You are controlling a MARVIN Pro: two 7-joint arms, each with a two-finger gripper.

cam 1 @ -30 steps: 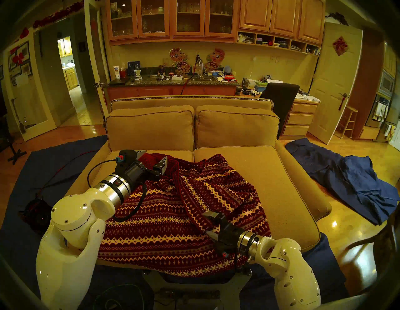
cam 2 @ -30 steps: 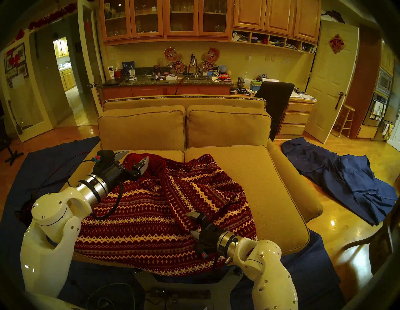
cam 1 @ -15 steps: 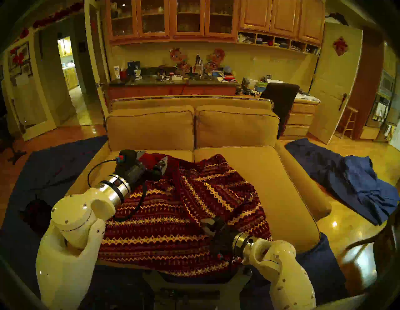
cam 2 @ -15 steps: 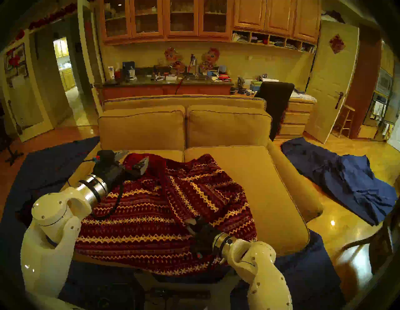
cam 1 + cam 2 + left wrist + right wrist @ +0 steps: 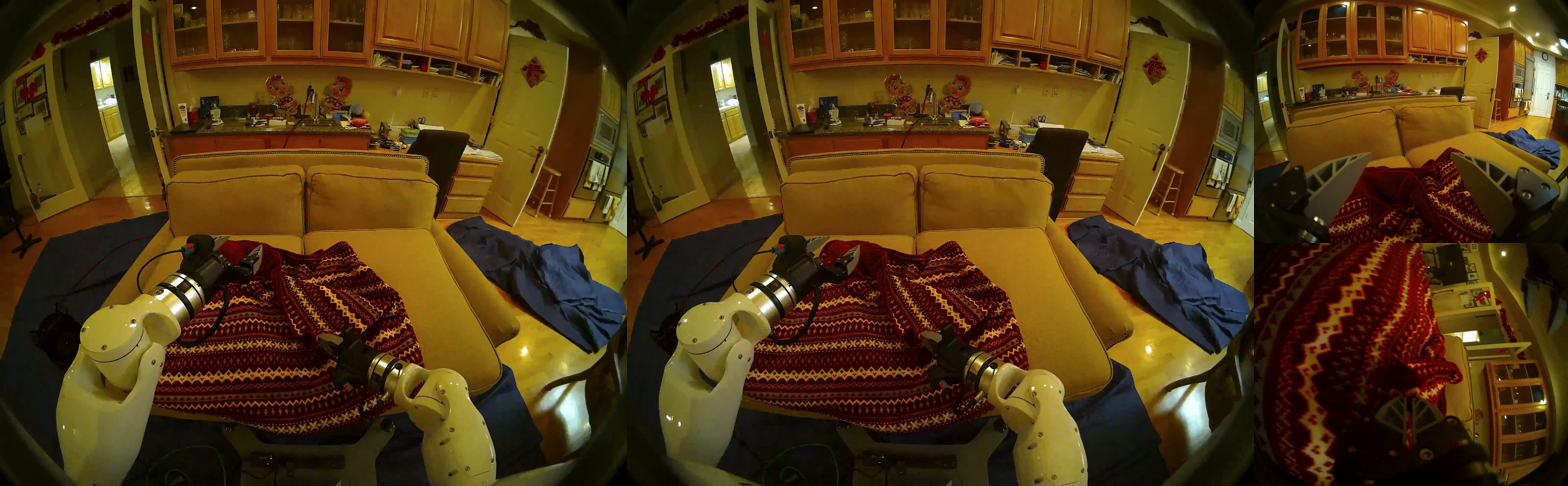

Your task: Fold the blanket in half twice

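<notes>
1. The blanket (image 5: 271,339) lay bunched over the sofa's (image 5: 424,271) left seat cushion and spilled onto the inner part of the right one; its near hem hung over the front edge of the seat.
2. Bare cushion stayed free along the sofa's right side and in a strip at the back, under the back cushions. A wrinkled blue cloth (image 5: 543,281) lay on the floor, well apart to the right.
3. The blanket showed dark red with cream and grey bands of zigzags and crosses. One flap was turned diagonally across the middle, and plain red reverse showed at the back-left.
4. The left gripper (image 5: 241,248) hung above that back-left bunch, fingers spread wide, nothing between them.
5. The right gripper (image 5: 326,343) was pressed together near the front right of the seat, at the lower end of the turned flap.
6. Only the right wrist view (image 5: 1409,400), dim and blurred, showed red knit between those fingers, so it appeared to pinch the blanket's edge.
7. Only the left wrist view (image 5: 1411,155) showed the fleecy pile of the reverse.
</notes>
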